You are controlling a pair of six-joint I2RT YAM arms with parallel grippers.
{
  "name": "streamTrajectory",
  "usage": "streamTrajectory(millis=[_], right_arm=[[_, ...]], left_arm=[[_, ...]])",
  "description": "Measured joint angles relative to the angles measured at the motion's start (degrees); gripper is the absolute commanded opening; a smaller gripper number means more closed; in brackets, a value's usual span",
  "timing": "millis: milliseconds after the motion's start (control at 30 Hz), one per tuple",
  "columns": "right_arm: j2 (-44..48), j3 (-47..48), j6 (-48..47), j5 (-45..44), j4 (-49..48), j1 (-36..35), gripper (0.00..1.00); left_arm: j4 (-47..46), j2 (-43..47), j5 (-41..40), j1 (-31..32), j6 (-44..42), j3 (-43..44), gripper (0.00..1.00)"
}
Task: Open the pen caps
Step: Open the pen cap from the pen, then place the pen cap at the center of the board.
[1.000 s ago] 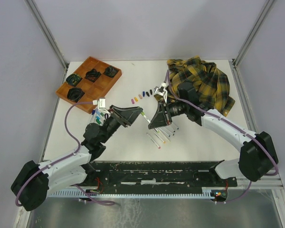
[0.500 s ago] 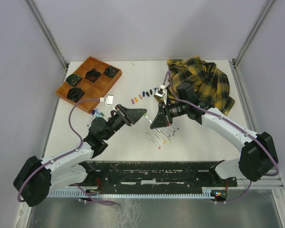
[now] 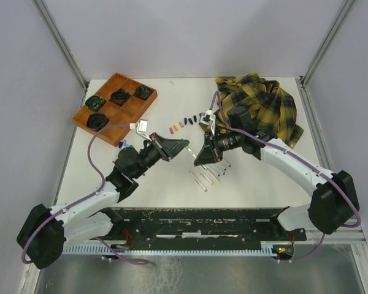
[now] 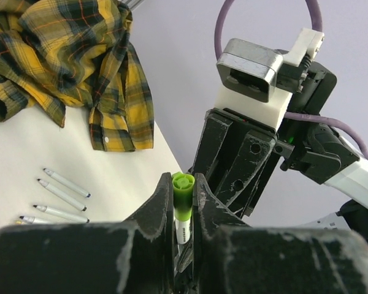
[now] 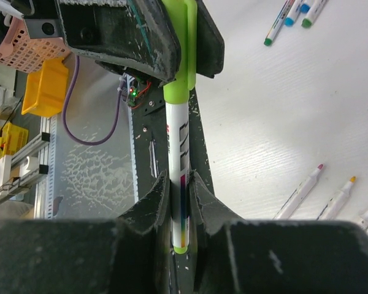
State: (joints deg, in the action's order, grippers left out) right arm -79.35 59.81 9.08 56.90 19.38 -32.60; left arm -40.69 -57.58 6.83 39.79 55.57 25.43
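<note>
Table: white top (image 3: 172,110), plaid shirt (image 3: 264,104) far right, wooden tray (image 3: 130,113) far left.
Left gripper (image 4: 184,205): closed tight on green cap (image 4: 183,182), held above mid-table.
Right gripper (image 5: 180,184): clamped on the same marker (image 5: 179,141), at its white barrel.
Green cap: seated on the marker's end, between the two grippers.
Top view only: loose caps (image 3: 185,121) in a row near the shirt.
Left wrist only: cap end pokes past the fingers.
Right wrist only: barrel print and capped pens (image 5: 294,12) lying on the table.

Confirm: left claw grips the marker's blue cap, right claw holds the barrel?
Not blue: the cap is green, per the left wrist view. The left claw grips it; the right claw holds the barrel.
</note>
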Motion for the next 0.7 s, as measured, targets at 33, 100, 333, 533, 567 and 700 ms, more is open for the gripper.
streamTrajectory(millis=[33,100,333,533,567,700], right_arm=[[0.00,0.11,-0.02,-0.02,-0.24,-0.04,0.00],[0.00,0.42,-0.02,-0.48,-1.38,-0.35,0.00],[-0.48,1.84,-1.95,-2.97,0.24,-1.53,0.00],[-2.51,1.84,-2.84,-3.26,3.89,-2.05,0.00],[-2.69,1.84,-2.75,-3.50,4.04,-2.05,0.00],[-2.82,1.81,-1.75,-5.44,3.89,-2.21,0.00]], left_arm=[[1.44,0.70,0.35,-0.59,-0.02,0.35,0.03],[3.58,1.92,1.53,-2.14,-0.02,1.01,0.03],[5.46,2.51,-0.37,-16.31,0.04,10.16,0.03],[1.07,-0.70,-2.34,-23.06,0.11,17.75,0.03],[1.18,-1.01,-2.14,-23.23,0.11,17.88,0.03],[5.31,-2.12,-0.81,-23.34,-0.15,17.22,0.03]])
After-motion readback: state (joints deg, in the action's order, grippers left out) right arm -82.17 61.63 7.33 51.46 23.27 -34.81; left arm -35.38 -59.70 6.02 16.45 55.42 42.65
